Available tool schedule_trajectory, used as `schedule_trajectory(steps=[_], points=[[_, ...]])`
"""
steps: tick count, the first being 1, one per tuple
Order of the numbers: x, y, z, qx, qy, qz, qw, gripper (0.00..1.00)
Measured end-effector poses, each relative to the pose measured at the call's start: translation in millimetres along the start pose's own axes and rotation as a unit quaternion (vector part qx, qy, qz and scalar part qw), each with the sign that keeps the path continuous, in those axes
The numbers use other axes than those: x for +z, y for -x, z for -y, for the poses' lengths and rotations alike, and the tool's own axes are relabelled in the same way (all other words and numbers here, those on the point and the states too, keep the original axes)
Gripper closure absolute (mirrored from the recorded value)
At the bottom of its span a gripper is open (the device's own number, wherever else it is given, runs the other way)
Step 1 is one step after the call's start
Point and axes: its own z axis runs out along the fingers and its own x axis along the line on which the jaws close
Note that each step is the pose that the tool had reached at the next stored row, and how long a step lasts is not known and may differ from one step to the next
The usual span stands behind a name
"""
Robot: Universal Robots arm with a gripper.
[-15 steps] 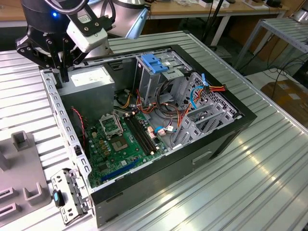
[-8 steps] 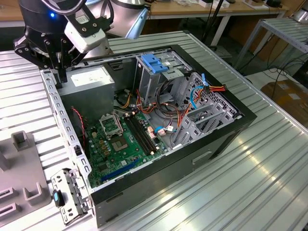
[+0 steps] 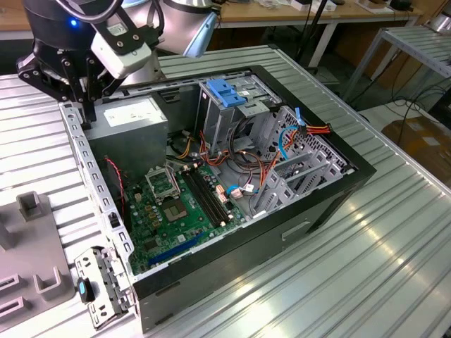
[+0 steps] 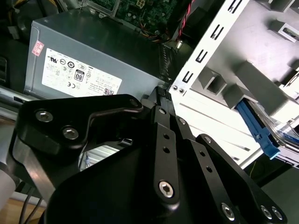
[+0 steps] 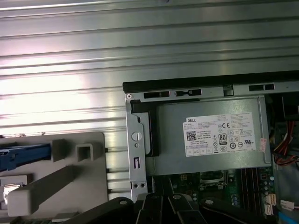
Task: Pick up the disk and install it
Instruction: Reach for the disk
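The disk sits in a grey holder [image 5: 70, 177] beside the open computer case. One blue side rail of the disk [image 5: 25, 156] shows at the picture's edge in the first wrist view. The same disk's blue rail [image 4: 256, 126] shows with a bit of metal body in the second wrist view. My gripper [image 3: 81, 105] hangs over the case's rear corner, between the power supply and the holder. Its fingertips [image 4: 161, 92] are pressed together with nothing between them. The gripper is apart from the disk.
The open computer case [image 3: 338, 176] lies on a ribbed metal table. Inside it are a grey power supply [image 3: 134, 116], a motherboard [image 3: 176, 204], loose cables and a drive cage with a blue top [image 3: 229, 95]. The grey holder [image 3: 35, 253] stands at the exterior view's left.
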Motion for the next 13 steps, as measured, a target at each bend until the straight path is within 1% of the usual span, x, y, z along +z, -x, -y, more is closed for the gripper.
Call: schedule_trajectory(steps=[8, 13], points=[[0.6, -3.5, 0.3, 0.000, 0.0000, -0.0008, 1.00000, 0.89], [1.1, -8.5, 0.7, 0.000, -0.0001, -0.0017, 1.00000, 0.89]])
